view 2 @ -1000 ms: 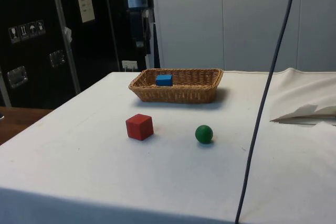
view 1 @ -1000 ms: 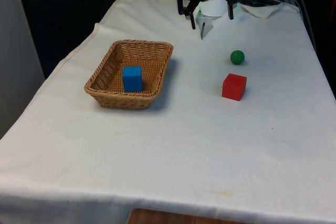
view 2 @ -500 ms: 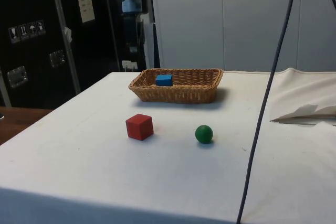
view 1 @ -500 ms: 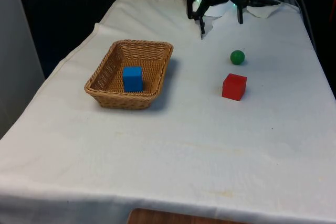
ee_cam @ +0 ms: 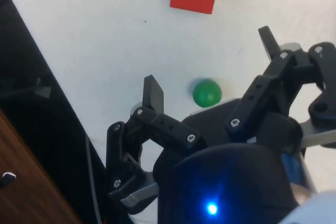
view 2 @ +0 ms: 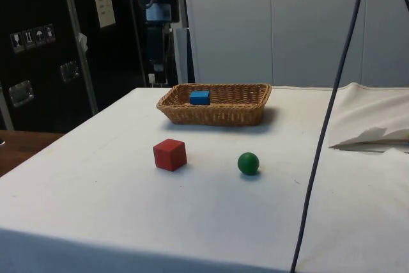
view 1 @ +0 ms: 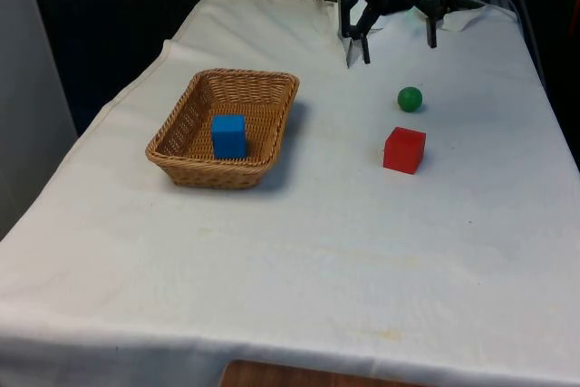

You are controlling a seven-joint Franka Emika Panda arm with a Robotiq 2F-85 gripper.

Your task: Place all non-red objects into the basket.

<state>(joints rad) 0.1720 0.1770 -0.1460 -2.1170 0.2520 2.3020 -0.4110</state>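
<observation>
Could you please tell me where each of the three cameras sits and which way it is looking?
Front view: across the table's length, facing the basket, blue block and open gripper raised above the table.
Side view: from the table's side, facing the red cube and green ball; the gripper hangs on the near side of the basket.
Wrist view: on the arm, looking down past the gripper.
All three share the ball and cube.

The basket (view 1: 186, 159) was woven wicker, rough and ribbed, on a matt white cloth (view 1: 299, 251) that lay softly creased. The blue cube (view 1: 228, 135), red cube (view 1: 404, 149) and green ball (view 1: 410, 99) looked smooth and matt, like painted wood.
</observation>
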